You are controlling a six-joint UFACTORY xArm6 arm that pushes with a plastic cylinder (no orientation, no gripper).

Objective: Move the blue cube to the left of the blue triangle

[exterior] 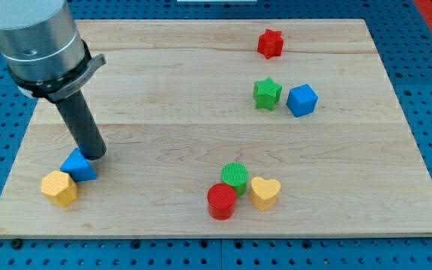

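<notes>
The arm's tip (96, 155) rests against the blue triangle (78, 166) at lower left, holding nothing. The blue cube (302, 100) sits untouched, upper right beside the green star (267, 93); next, I judge, the tip must travel there.

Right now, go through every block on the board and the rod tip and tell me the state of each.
my tip: down, beside blue triangle
blue triangle: touching yellow block
yellow block: lower left
blue cube: beside green star
green star: upright
red star: alone
green cylinder, red cylinder, yellow heart: clustered
</notes>
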